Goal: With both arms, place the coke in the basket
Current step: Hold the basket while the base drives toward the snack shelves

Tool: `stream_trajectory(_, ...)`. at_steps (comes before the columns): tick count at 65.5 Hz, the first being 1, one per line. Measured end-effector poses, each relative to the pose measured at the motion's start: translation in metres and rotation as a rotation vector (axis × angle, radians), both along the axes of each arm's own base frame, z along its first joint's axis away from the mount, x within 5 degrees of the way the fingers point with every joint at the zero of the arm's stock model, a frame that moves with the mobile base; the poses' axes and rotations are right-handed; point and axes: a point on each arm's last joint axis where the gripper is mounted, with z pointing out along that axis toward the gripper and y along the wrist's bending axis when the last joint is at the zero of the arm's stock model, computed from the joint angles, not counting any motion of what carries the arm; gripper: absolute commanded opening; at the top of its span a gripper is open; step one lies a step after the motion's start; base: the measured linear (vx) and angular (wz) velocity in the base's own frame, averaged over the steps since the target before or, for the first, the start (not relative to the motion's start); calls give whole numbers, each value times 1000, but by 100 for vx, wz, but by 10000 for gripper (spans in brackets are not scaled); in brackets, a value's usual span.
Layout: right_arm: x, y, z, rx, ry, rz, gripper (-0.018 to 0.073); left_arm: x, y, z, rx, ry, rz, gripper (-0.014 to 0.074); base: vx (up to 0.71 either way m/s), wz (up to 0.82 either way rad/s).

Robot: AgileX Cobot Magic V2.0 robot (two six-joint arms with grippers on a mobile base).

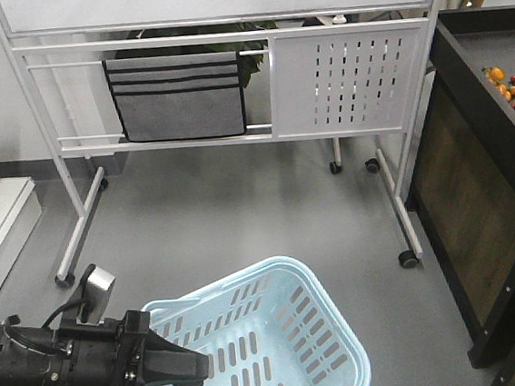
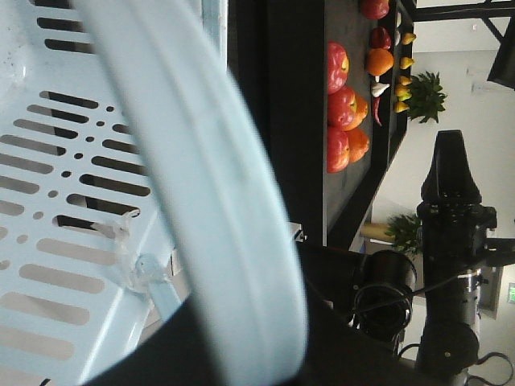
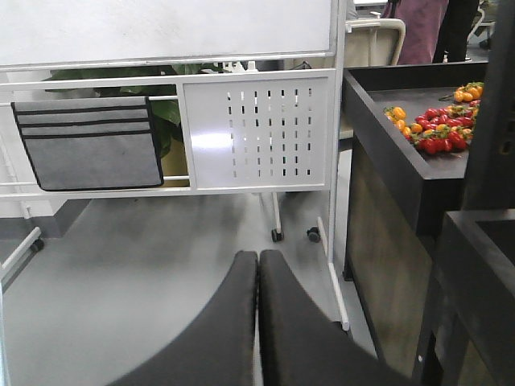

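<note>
Front view: left gripper [image 1: 178, 367] at near rim of basket [image 1: 298, 309], jaw state unclear; coke not visible in any view.
Left wrist: basket's pale blue band crosses frame, grasp unconfirmed.
Right wrist: right gripper [image 3: 257, 265] pressed together, empty.
Risk: loose hold on rim, basket tips or slides.

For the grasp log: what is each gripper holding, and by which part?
Left gripper grips the light blue slotted plastic basket at its left edge; rim or handle unclear. Right gripper is shut, holding nothing.

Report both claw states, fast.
Left claw: closed on the basket, at its near edge.
Right claw: closed, holding nothing.
</note>
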Motion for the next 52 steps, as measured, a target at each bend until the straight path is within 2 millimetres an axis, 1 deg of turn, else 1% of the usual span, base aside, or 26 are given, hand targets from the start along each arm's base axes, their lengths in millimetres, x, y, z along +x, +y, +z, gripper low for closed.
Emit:
stream_trajectory(34,0,0,0,0,0,0,-10,0,0,0,0,0,0,-6,22,-3)
stream_trajectory(52,0,0,0,0,0,0,-10,0,0,0,0,0,0,-6,22,14)
